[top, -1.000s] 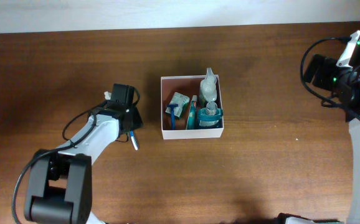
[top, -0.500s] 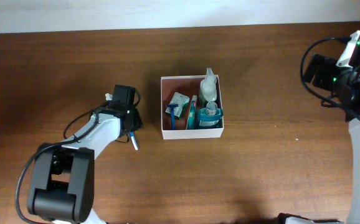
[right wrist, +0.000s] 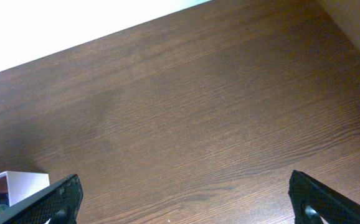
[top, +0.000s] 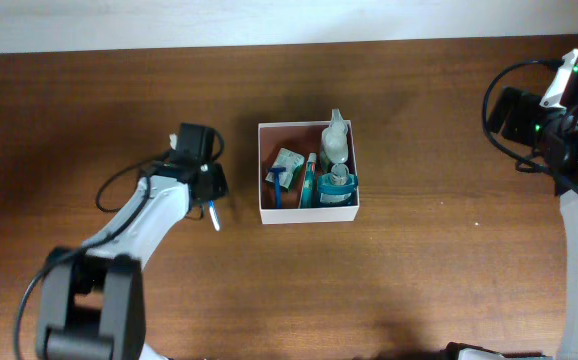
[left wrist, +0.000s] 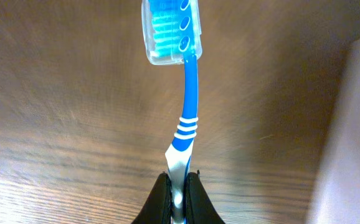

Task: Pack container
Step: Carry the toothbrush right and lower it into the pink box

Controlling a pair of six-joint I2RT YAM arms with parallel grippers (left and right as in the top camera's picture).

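The left fingers [left wrist: 160,200] are clamped on the middle of a blue-and-white toothbrush [left wrist: 190,118]. Its handle runs straight out ahead of them to a bristle head under a clear cap [left wrist: 170,31] at the far tip. The desk [left wrist: 61,112] beneath looks soft and out of focus, so the brush is probably held off the surface, though that cannot be settled from here.

Off to the right of these fingers stands a pale upright face, the near wall of the container [left wrist: 357,124]. From overhead the container [top: 309,214] sits just beside the left fingers, toward the middle of the desk. It already holds a green-and-white packet [top: 289,161], a blue-handled item [top: 275,187], a clear bottle [top: 335,143] and a teal bottle [top: 337,187].

The step in hand looks like carrying the toothbrush to the box. The next move likely calls for lifting over that near wall, laying the brush along the barer side closest to these fingers, then letting go.

Far across the desk, the right fingers [right wrist: 63,198] are spread wide apart, hold nothing, and are well away from the container.
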